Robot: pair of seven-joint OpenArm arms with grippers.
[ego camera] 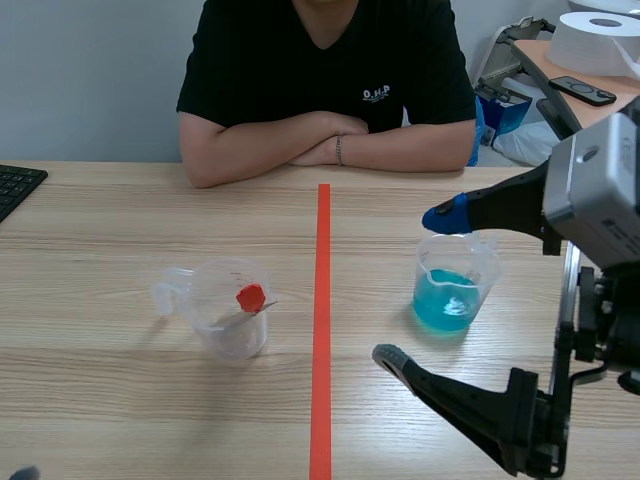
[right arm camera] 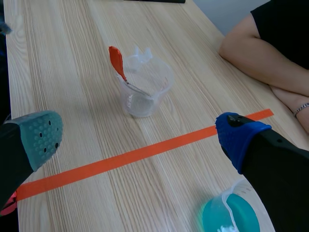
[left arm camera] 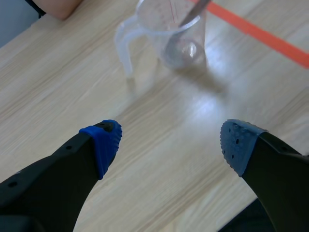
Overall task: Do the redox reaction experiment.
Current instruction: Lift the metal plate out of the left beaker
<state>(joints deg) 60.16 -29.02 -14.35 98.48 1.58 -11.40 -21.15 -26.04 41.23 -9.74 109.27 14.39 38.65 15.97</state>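
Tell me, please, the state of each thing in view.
Clear cup: upright, looks nearly empty.
Spoon: leaning inside the clear cup.
Blue-liquid cup: upright, about half full.
Left pincer: open, holding nothing.
Right pincer: open, holding nothing.
Person: arms folded.

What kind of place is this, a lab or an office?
Probably an office or workroom set up for a demo, not a proper lab: a keyboard on the wooden table, a cluttered desk behind, and a plastic cup of blue liquid.
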